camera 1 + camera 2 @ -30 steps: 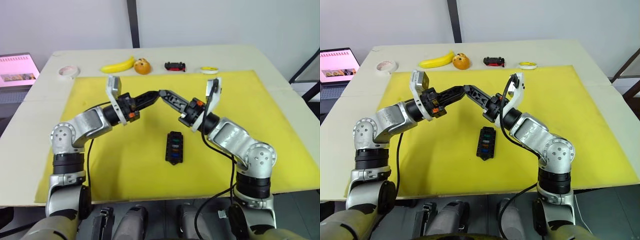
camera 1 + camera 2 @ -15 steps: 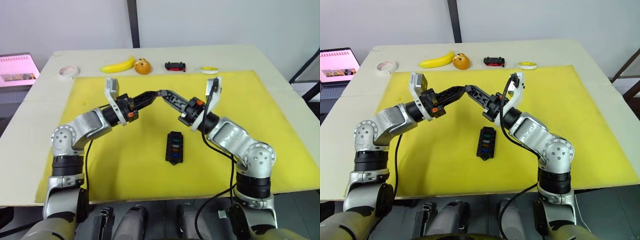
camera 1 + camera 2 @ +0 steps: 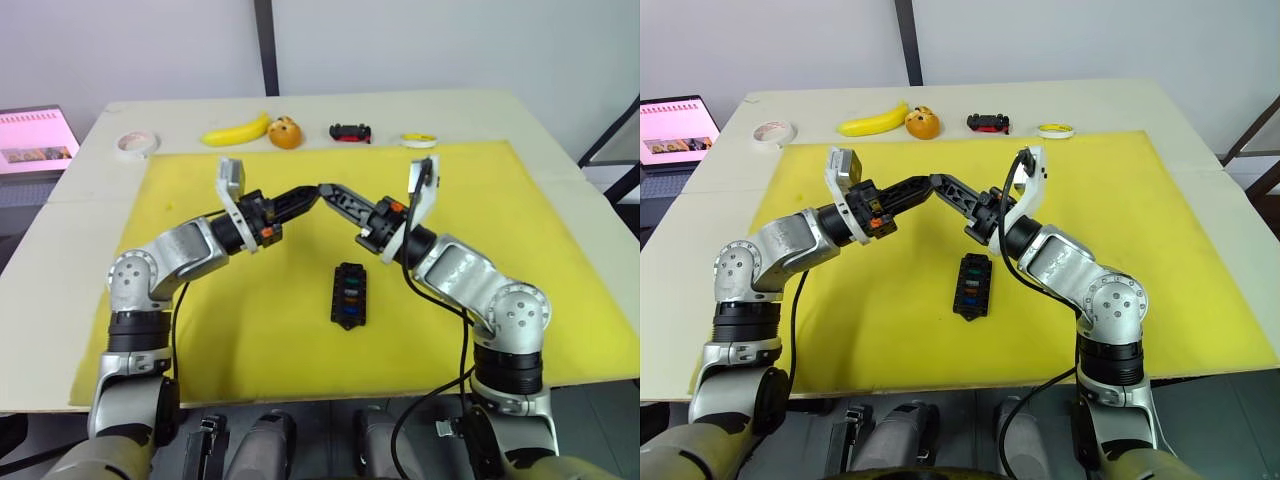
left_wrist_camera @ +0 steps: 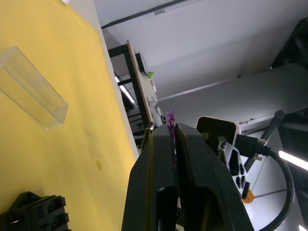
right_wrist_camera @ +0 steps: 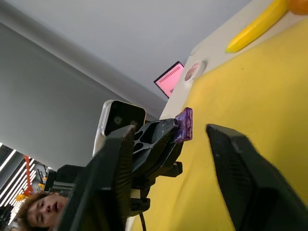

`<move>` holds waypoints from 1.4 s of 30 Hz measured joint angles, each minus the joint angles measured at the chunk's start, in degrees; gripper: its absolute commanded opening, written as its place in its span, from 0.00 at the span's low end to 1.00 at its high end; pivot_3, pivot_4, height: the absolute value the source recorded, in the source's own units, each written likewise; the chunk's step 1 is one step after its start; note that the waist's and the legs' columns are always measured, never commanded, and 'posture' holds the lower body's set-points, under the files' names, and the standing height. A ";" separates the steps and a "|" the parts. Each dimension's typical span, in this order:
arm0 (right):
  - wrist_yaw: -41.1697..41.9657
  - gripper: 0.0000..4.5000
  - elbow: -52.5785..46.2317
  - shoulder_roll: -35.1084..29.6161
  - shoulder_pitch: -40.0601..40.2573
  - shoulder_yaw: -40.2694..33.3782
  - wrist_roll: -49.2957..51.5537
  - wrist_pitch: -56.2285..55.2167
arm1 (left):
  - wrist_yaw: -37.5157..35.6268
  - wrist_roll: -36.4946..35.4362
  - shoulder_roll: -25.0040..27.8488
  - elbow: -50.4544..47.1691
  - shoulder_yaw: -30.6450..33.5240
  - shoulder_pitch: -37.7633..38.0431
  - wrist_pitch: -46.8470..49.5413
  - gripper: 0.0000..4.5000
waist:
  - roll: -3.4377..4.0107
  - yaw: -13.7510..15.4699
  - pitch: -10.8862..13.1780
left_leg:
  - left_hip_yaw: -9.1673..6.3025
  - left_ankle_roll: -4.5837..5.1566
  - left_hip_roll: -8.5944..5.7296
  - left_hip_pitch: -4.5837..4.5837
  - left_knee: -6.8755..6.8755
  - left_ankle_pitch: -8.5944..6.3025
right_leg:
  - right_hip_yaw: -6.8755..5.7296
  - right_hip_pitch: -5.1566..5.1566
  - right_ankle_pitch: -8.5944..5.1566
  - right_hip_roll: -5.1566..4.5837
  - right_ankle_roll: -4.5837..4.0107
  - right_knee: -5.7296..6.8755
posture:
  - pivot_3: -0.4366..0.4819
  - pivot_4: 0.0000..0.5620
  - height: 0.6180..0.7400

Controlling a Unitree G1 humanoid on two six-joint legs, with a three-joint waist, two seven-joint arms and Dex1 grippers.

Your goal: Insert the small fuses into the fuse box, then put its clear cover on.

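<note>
Pinched between the black fingers of the left gripper [image 4: 171, 129]: a purple fuse [image 5: 185, 124], a small flat translucent chip, raised above the yellow mat [image 3: 200, 330] where the two arms meet tip to tip. In the left wrist view, only a thin purple edge of it protruding past the clenched fingertips; in the right wrist view, its broad face standing out at the tip. Facing it, the right gripper [image 5: 168, 154], closing, its two blunt matte-black fingers partly open to either side of the fuse and not touching it. Below on the mat, nearer the robot, the fuse box [image 3: 348, 295]: a black rectangular moulded block with small coloured fuses, green, orange and blue among them, set in its slots, though their count hard to make out; cut off at the frame edge in the left wrist view. Lying flat on the mat in the left wrist view, the clear cover [image 4: 32, 87], a colourless transparent rectangular lid with sharp edges, too faint to pick out in the head views. Farther out along the pale tabletop's back edge: a roll of tape [image 3: 134, 144], a smooth yellow banana [image 3: 236, 131], an orange round fruit [image 3: 285, 132], a black-and-red toy car [image 3: 350, 132], a small yellow disc [image 3: 419, 140]. Off the table's left corner, a pink-lit laptop screen [image 3: 36, 139], partly cut off. Low in the right wrist view, part of a person's head, blurred.
</note>
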 measured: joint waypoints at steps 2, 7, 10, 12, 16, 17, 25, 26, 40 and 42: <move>-0.07 0.07 0.20 -0.29 0.01 0.06 -0.04 0.00 | -0.52 -0.32 0.00 -0.11 0.03 -0.01 -0.06 0.00 | 0.00 0.00 0.00 | 0.00 0.00 0.00 0.00 0.00 0.00 | 0.00 0.00 0.00 0.00 0.00 0.00 | 0.48 0.27 1.00; -0.05 0.00 0.39 -0.35 -0.02 -0.08 0.29 -0.25 | -0.97 -0.34 0.07 -0.12 0.02 -0.02 -0.26 0.00 | 0.00 0.00 0.00 | 0.00 0.00 0.00 -0.01 0.01 0.00 | 0.00 0.00 0.00 0.00 0.00 0.00 | 0.48 0.27 1.00; -0.09 0.00 0.39 -0.35 -0.02 -0.07 0.40 -0.34 | -1.04 -0.34 0.07 -0.12 0.02 -0.02 -0.29 0.00 | 0.00 0.00 0.00 | 0.00 0.00 0.00 -0.01 0.01 0.00 | 0.00 0.00 0.00 0.00 0.00 0.00 | 0.48 0.27 1.00; -0.12 0.00 0.39 -0.35 -0.02 -0.07 0.45 -0.35 | -1.05 -0.35 0.07 -0.12 0.00 -0.02 -0.30 0.00 | 0.00 -0.01 0.00 | 0.00 0.00 0.00 -0.01 0.01 0.00 | 0.00 0.00 0.00 0.00 0.00 0.00 | 0.48 0.27 1.00; -0.32 0.00 0.39 -0.35 -0.02 -0.07 0.79 -0.45 | -1.08 -0.39 0.07 -0.12 -0.03 -0.02 -0.33 0.00 | 0.00 0.00 0.00 | 0.00 0.00 0.00 -0.01 0.01 0.00 | 0.00 0.00 0.00 0.00 0.00 0.00 | 0.48 0.27 1.00; -0.45 0.00 0.39 -0.36 -0.02 -0.07 0.98 -0.49 | -1.11 -0.41 0.07 -0.13 -0.04 -0.02 -0.34 0.00 | 0.00 0.00 0.00 | 0.00 0.00 0.00 -0.01 0.01 0.00 | 0.00 0.00 0.00 0.00 0.00 0.00 | 0.48 0.27 1.00; -1.05 0.00 0.10 -1.42 -0.06 0.13 3.63 -0.41 | -3.77 1.56 2.53 -0.13 -0.59 -0.03 1.37 0.34 | 0.00 -0.06 0.00 | 0.00 0.01 0.00 -0.01 0.01 0.00 | 0.00 0.00 0.00 0.03 0.00 0.01 | 0.48 0.27 1.00; -1.00 0.00 -0.41 -2.45 -0.15 0.20 4.21 -0.17 | -5.66 3.09 4.19 -0.14 -1.03 -0.05 2.58 0.45 | 0.01 -0.14 0.00 | 0.01 0.01 0.00 -0.01 0.01 0.00 | 0.00 0.00 0.00 0.03 0.00 0.01 | 0.48 0.27 1.00; 16.99 0.00 -5.41 -35.31 -5.39 2.83 1.35 13.97 | -69.42 61.45 28.52 -13.83 -24.04 -1.54 -17.97 0.98 | 0.20 0.14 0.12 | 0.14 0.34 0.09 -0.04 -0.04 -0.17 | -0.03 0.11 -0.01 0.09 -0.02 -0.28 | 0.48 0.27 1.00; 22.84 0.00 -7.15 -39.26 -7.19 5.90 -4.79 15.70 | -74.58 70.76 27.62 -13.24 -28.18 -0.35 -27.62 0.98 | 0.20 0.11 0.13 | 0.12 0.38 0.12 -0.07 -0.04 -0.20 | -0.06 0.11 -0.01 0.08 -0.02 -0.35 | 0.48 0.27 1.00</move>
